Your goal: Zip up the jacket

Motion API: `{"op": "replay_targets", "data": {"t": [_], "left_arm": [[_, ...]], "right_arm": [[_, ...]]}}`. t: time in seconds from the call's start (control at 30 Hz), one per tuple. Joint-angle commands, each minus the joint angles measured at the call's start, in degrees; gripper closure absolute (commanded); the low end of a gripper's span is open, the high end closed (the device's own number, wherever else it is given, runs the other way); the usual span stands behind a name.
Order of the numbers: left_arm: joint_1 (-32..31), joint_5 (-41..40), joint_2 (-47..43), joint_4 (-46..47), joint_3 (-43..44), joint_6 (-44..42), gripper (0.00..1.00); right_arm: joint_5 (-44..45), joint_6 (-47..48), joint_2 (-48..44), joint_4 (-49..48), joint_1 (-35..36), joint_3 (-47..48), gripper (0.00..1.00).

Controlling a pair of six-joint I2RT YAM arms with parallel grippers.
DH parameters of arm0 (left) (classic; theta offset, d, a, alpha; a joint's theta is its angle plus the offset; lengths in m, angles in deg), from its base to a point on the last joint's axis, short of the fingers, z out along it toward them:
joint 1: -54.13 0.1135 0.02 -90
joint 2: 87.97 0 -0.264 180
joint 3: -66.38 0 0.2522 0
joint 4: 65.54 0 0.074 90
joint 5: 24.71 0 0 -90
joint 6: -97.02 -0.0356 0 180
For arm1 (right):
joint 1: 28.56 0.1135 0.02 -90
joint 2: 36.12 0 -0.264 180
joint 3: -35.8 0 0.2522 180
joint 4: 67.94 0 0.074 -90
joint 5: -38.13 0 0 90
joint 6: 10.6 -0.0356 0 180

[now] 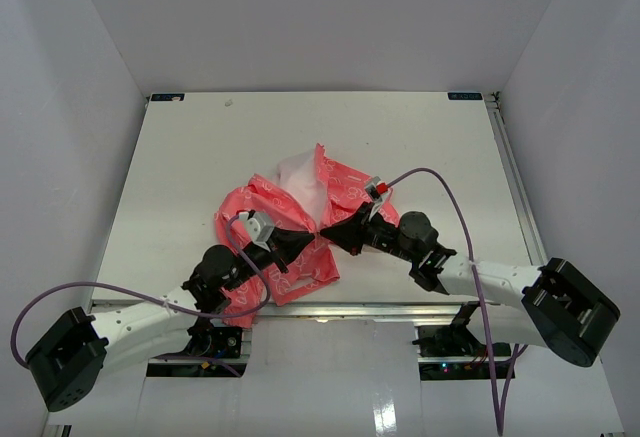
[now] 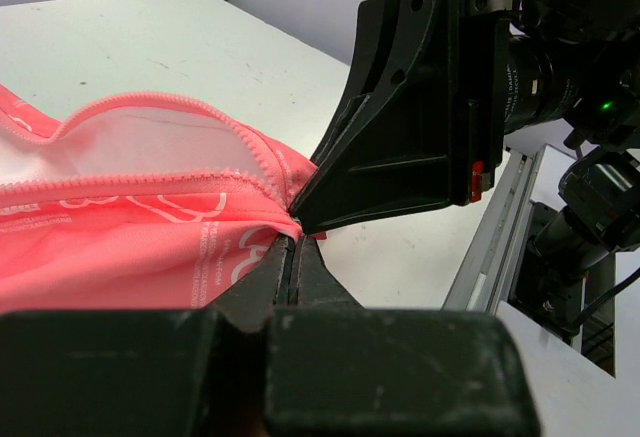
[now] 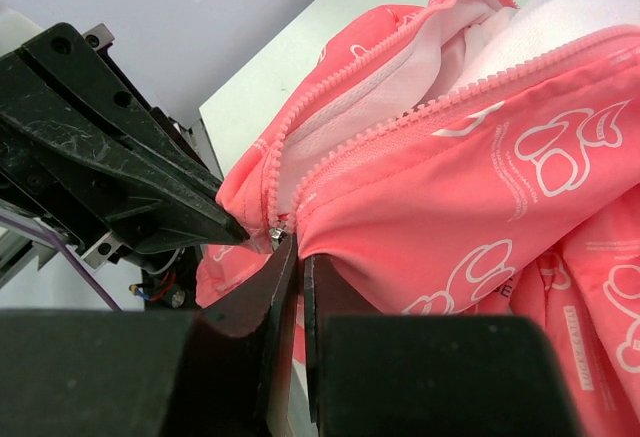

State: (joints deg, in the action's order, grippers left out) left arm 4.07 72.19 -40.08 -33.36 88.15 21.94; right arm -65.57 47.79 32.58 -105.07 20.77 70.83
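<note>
The coral-pink jacket point(image 1: 290, 207) lies crumpled mid-table, its white lining showing at the far side. Its zipper is open: two rows of teeth point(image 3: 350, 147) spread apart above a small metal slider point(image 3: 272, 229) at the bottom. My left gripper point(image 1: 314, 231) is shut on the jacket's bottom hem point(image 2: 270, 225), with its tips point(image 2: 294, 242) right at the zipper's base. My right gripper point(image 1: 326, 230) faces it tip to tip. Its jaws point(image 3: 298, 247) are closed on the jacket right beside the slider; whether the pull tab is between them is hidden. The jacket point(image 2: 130, 237) sags left of the grip.
The white table point(image 1: 200, 147) is boxed in by pale walls. A metal rail point(image 1: 515, 187) runs along its right edge. The right arm's purple cable point(image 1: 450, 192) arcs over the table. The near table edge and frame point(image 2: 490, 247) are close behind the grippers.
</note>
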Motion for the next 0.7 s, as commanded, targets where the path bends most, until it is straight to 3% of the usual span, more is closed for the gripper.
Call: {"op": "replay_targets", "data": {"t": [0.0,0.6,0.67], "left_arm": [[-0.7,5.3,1.5,-5.0,1.9,-0.3,1.0],[-0.7,1.4,2.7,-8.7,3.5,0.5,1.0],[-0.7,0.8,2.7,-8.3,3.7,0.8,0.93]], "right_arm": [[-1.0,2.0,-1.8,-3.4,-0.7,3.7,0.92],[-4.2,2.4,-5.2,-2.5,-3.1,4.2,0.92],[-5.7,2.4,-5.1,-3.3,-3.0,3.7,0.92]]}}
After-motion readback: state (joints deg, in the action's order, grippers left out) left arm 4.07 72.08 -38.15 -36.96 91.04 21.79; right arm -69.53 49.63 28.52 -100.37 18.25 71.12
